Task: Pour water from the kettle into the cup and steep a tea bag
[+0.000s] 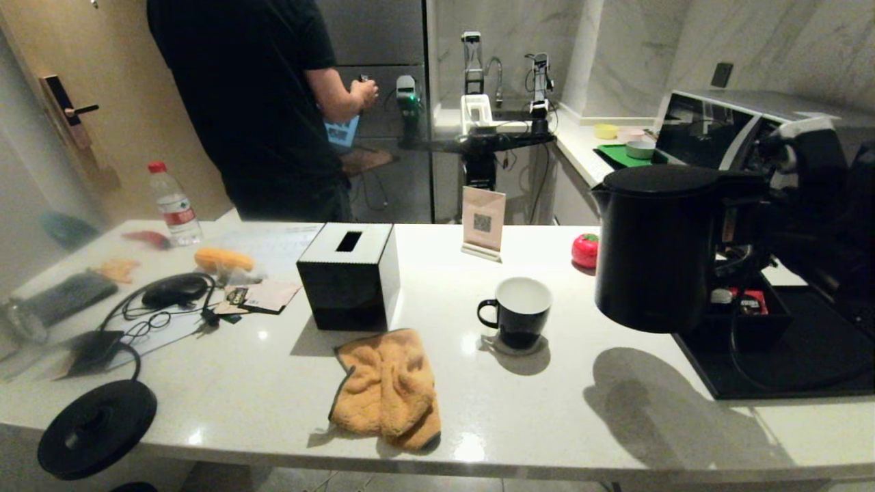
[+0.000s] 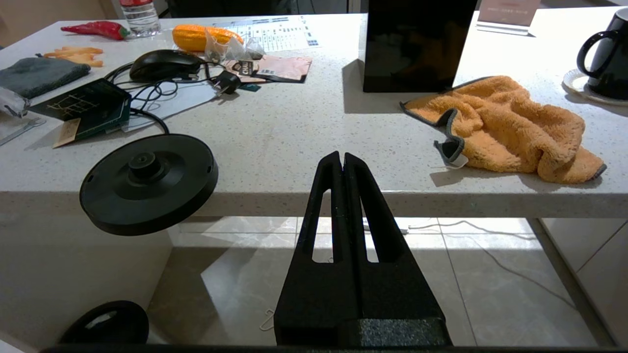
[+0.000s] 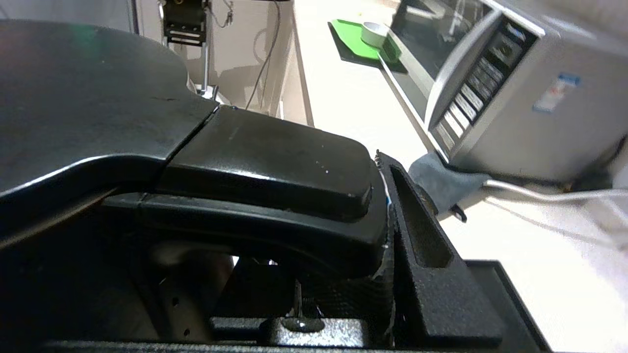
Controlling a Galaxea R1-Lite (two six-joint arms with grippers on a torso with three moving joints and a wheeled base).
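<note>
The matte black kettle (image 1: pixel 653 253) hangs upright above the counter, to the right of the cup, with its spout facing left. My right gripper (image 1: pixel 742 222) is shut on the kettle's handle (image 3: pixel 274 196); one finger (image 3: pixel 417 215) presses against the handle's side. The black cup (image 1: pixel 521 311) with its white inside stands on a small coaster at the counter's middle, handle to the left; it also shows as the cup (image 2: pixel 608 59) in the left wrist view. No water or tea bag is in view in the cup. My left gripper (image 2: pixel 342 157) is shut and holds nothing, parked higher than the counter's front edge.
A black tissue box (image 1: pixel 348 277) and an orange cloth (image 1: pixel 388 388) lie left of the cup. The kettle's base disc (image 1: pixel 96 427) overhangs the front left edge. A black tray (image 1: pixel 786 362) lies under the right arm. A person (image 1: pixel 253 102) stands behind the counter.
</note>
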